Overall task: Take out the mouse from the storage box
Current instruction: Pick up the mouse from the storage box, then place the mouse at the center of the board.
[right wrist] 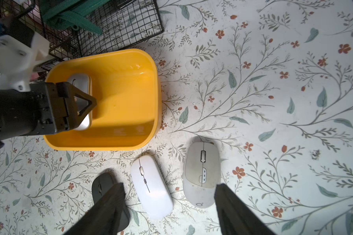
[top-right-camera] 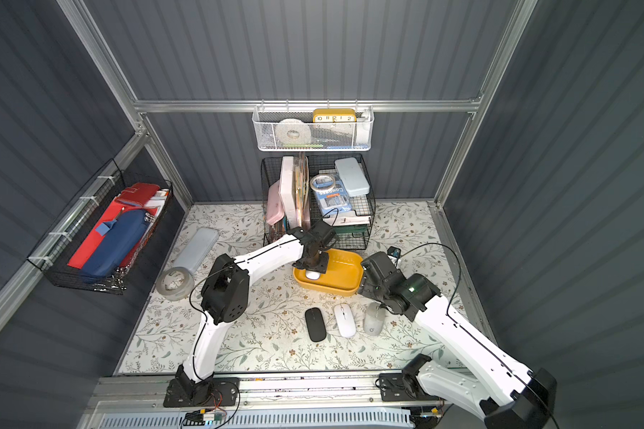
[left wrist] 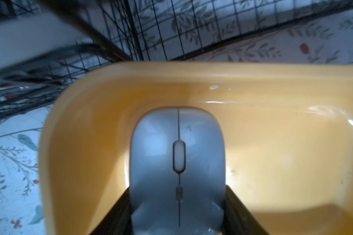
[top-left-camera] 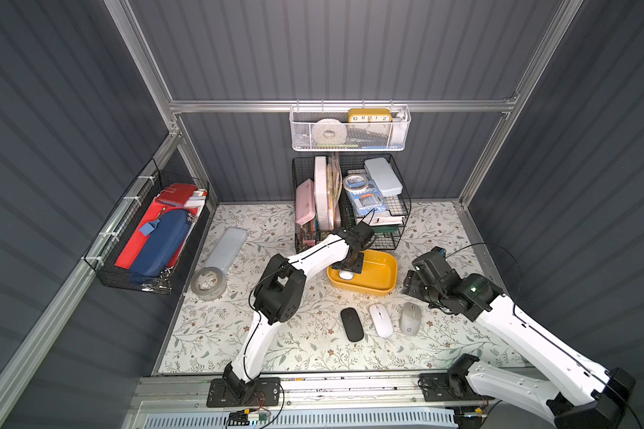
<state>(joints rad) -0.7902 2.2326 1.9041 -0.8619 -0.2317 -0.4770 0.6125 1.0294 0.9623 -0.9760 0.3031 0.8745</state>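
The left gripper (left wrist: 177, 215) is clamped on the mouse (left wrist: 177, 162) low in the box (left wrist: 273, 142), right gripper (right wrist: 167, 211) gaping idle; lifting askew could snag the wall.

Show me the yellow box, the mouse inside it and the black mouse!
yellow box (right wrist: 130, 61), right wrist view, on its rim.
mouse inside it (left wrist: 157, 146), left wrist view, on its button area.
black mouse (top-left-camera: 351, 324), a top view, on its back.
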